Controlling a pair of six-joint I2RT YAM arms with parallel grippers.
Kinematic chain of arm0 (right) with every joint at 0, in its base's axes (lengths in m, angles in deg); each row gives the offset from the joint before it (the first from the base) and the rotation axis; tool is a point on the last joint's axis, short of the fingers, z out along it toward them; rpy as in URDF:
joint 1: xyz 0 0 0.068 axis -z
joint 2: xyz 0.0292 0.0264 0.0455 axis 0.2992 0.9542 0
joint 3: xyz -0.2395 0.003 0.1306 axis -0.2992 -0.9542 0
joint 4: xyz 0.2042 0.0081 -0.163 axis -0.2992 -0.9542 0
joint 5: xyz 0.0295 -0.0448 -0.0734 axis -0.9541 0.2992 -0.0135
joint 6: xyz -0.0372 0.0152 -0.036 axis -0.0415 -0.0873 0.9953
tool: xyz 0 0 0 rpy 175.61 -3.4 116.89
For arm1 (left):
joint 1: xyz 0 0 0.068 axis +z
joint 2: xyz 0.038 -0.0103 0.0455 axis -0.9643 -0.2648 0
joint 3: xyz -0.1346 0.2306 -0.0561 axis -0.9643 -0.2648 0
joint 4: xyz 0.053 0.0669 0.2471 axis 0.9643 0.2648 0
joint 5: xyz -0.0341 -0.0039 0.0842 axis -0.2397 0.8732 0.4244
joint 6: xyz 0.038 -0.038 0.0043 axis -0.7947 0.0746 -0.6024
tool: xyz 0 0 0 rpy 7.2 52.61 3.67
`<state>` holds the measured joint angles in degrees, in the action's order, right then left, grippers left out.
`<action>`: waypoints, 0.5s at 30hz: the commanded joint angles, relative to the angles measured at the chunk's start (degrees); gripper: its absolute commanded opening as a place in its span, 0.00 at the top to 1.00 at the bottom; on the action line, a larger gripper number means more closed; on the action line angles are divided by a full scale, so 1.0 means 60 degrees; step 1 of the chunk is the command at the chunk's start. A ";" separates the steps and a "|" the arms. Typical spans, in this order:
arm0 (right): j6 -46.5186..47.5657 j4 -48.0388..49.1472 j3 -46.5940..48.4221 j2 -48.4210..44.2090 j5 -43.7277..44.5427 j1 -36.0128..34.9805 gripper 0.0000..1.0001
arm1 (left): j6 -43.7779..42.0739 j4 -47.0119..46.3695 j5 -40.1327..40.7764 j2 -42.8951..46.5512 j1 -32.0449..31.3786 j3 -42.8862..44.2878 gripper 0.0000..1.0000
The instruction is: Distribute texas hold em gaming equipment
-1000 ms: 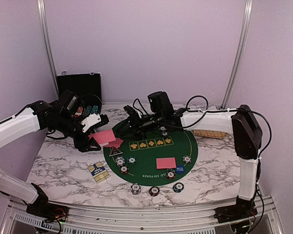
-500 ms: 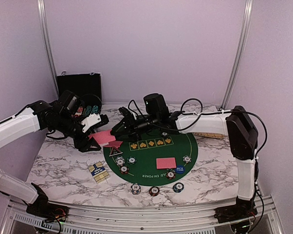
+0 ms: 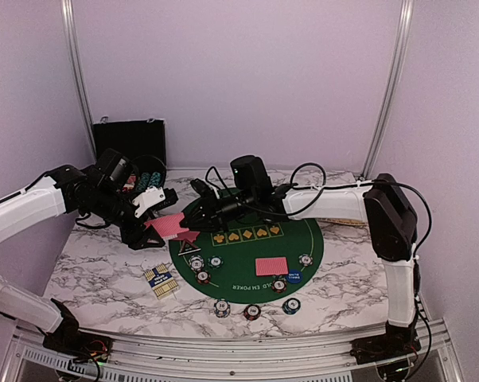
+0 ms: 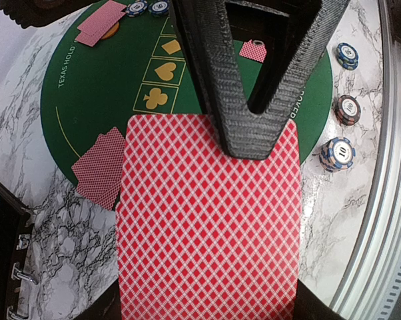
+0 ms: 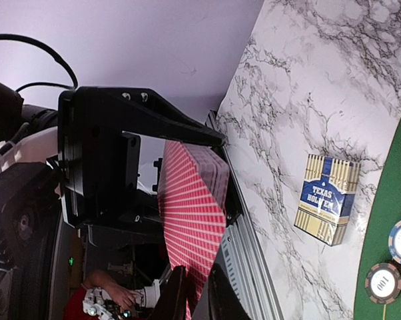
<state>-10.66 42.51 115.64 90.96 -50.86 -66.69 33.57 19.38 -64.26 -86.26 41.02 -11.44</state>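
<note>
Above the counter (image 3: 104, 274), the right pincer (image 5: 195, 299), newly arrived, has closed on one card (image 5: 190, 220) of the red-backed deck (image 4: 207, 227) clamped in the left pincer (image 4: 254, 143); a deal likely follows.

A white worktop (image 3: 104, 274) veined in grey is covered at its middle by a round green felt mat (image 3: 238, 256) printed with gold card suits, while a black hinged case (image 3: 130, 137) is set at the far left corner, its lid upright, against a lilac wall (image 3: 239, 79) framed by metal uprights (image 3: 74, 79).
</note>
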 commanded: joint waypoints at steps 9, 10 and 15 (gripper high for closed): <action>0.0447 -0.0403 -0.0187 -0.0616 0.0003 0.0262 1.00 | -0.0017 -0.0137 -0.0038 0.0208 0.0038 -0.0004 1.00; 0.0466 -0.0424 -0.0209 -0.0662 -0.0008 0.0279 1.00 | -0.0017 -0.0143 -0.0035 0.0212 0.0042 -0.0004 1.00; 0.0639 -0.0718 -0.0466 -0.1001 0.0015 0.0464 1.00 | -0.0028 -0.0135 -0.0019 0.0227 0.0038 -0.0017 1.00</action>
<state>-8.54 40.41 114.07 88.69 -50.91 -65.33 33.57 19.36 -64.28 -86.26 41.02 -11.46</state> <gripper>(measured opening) 0.008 0.659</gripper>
